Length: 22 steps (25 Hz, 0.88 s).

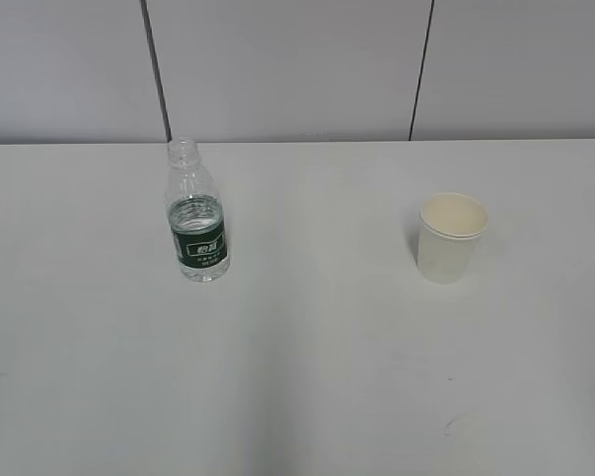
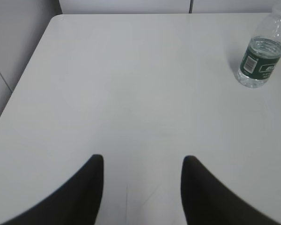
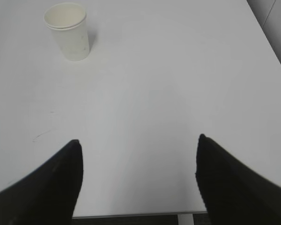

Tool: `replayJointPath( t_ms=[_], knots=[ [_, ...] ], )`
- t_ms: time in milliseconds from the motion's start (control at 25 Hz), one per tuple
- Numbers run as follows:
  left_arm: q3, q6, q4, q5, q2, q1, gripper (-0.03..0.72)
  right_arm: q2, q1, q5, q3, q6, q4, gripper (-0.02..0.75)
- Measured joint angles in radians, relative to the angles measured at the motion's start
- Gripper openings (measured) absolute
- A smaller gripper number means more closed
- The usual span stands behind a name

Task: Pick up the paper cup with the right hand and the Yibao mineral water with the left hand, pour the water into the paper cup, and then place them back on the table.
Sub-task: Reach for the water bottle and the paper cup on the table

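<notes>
- White table (image 1: 297, 377) is backed by a grey panelled wall.
- Left hand (image 2: 143, 187) is held moderately apart, gripping nothing.
- Right hand (image 3: 138, 180) is spread wide, empty.
- Yibao mineral water (image 1: 196, 213) is stood upright far left, uncapped, partly filled.
- Paper cup (image 1: 450, 238) is stood upright on the right, well apart, apparently empty.

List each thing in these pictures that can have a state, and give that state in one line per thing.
Yibao mineral water: upright on the table, capless, partly filled.
Paper cup: upright, looks empty, ungripped.
Left hand: open, holding nothing, short of the bottle.
Right hand: open, holding nothing, short of the cup.
</notes>
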Motion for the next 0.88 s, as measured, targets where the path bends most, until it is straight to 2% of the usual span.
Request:
replayJointPath(
  t_ms=[880],
  knots=[
    [0.000,0.000,-0.021,0.000,0.000,0.000,0.342,0.000,0.000,0.000,0.000,0.000,0.000,0.585]
  ],
)
